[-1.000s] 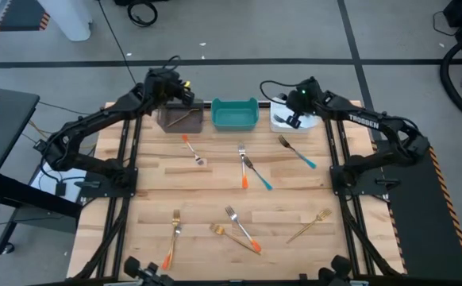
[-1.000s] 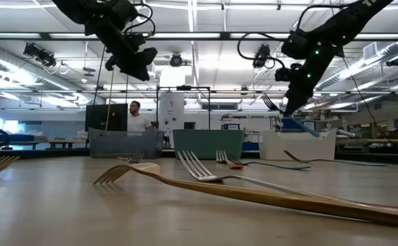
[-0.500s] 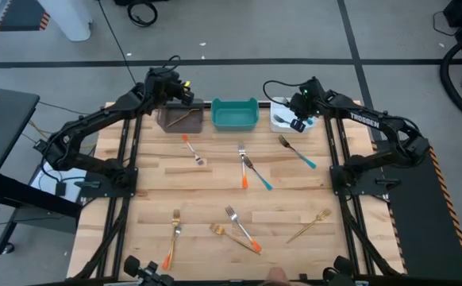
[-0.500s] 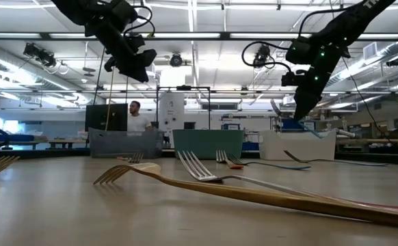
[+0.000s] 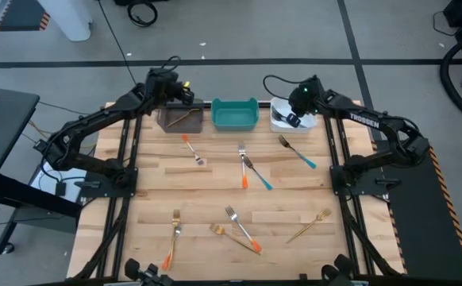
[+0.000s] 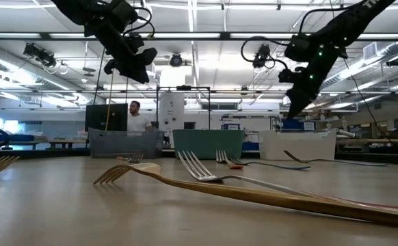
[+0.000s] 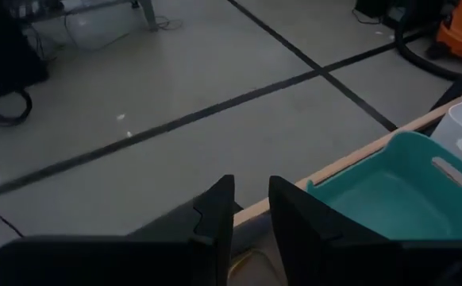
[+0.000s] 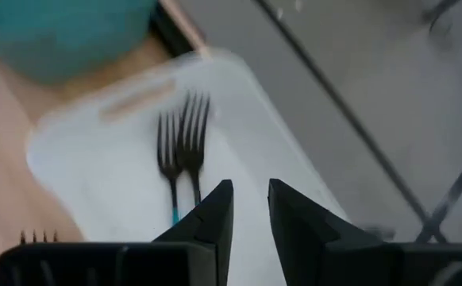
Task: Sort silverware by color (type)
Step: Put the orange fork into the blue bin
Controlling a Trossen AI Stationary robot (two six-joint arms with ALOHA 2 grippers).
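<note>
Several forks lie flat on the wooden table: orange-handled ones (image 5: 191, 148) (image 5: 244, 168) (image 5: 171, 240) (image 5: 244, 230), blue-handled ones (image 5: 298, 152) (image 5: 260, 176), and gold ones (image 5: 309, 226) (image 5: 218, 231). A gold fork (image 5: 186, 117) lies in the grey bin (image 5: 167, 121). Two blue-handled forks (image 8: 182, 147) lie in the white bin (image 8: 96, 159). My left gripper (image 5: 182, 93) (image 7: 251, 206) hovers open over the grey bin, holding nothing. My right gripper (image 5: 293, 118) (image 8: 251, 208) hovers open over the white bin (image 5: 277, 124), with nothing between its fingers.
Grey, teal (image 5: 235, 115) and white bins stand in a row along the table's far edge. In the low view a gold fork (image 6: 254, 195) lies close to the camera. A person (image 6: 137, 117) stands in the room beyond the table. Bare wood lies between the scattered forks.
A fork hung at my right gripper above the white bin a second ago. It has dropped away and now lies in the white bin, and the gripper is empty. My left arm has kept still.
</note>
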